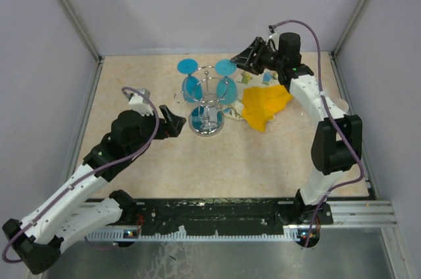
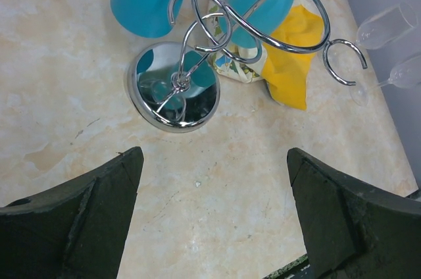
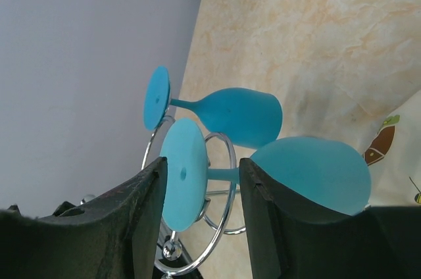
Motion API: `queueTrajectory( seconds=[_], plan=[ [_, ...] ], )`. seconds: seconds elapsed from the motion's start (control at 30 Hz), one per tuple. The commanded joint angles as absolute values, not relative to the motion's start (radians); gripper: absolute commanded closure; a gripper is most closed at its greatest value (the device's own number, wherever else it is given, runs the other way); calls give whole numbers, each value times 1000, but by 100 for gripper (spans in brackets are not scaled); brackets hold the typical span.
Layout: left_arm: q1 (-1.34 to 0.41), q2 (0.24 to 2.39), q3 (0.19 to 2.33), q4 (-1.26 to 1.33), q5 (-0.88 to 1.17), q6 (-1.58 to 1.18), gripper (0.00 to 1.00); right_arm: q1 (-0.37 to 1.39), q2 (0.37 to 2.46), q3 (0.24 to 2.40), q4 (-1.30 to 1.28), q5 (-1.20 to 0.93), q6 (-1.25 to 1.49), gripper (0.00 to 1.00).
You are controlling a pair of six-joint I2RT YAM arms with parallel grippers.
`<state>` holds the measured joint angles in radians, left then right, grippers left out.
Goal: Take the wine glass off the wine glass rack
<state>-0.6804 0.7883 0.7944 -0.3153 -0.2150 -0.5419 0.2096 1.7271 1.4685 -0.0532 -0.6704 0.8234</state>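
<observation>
The chrome wine glass rack (image 1: 206, 102) stands mid-table, and its round base shows in the left wrist view (image 2: 174, 95). Two blue wine glasses hang upside down from its ring, one on the left (image 1: 191, 87) and one on the right (image 1: 227, 87). My right gripper (image 1: 241, 62) is open. In the right wrist view its fingers (image 3: 263, 226) stand either side of the right glass's foot (image 3: 183, 174) and stem, not closed on them. The other glass (image 3: 230, 114) hangs behind. My left gripper (image 1: 176, 123) is open and empty, high over the table left of the base; it also shows in the left wrist view (image 2: 214, 157).
A yellow cloth (image 1: 264, 104) lies right of the rack, over a patterned packet (image 2: 240, 68). Two clear glasses (image 2: 388, 25) lie by the right wall. The packet's printed pictures show behind the cloth. Grey walls close in the table at the back and sides.
</observation>
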Motion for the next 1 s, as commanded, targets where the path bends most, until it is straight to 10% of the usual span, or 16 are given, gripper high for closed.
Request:
queueTrajectory(
  seconds=[0.0, 0.97],
  plan=[
    [-670, 789, 787, -287, -193, -538, 4, 219, 1633, 1508, -33, -675, 800, 52],
    [-649, 733, 763, -315, -191, -525, 4, 233, 1629, 1497, -36, -635, 796, 54]
  ],
)
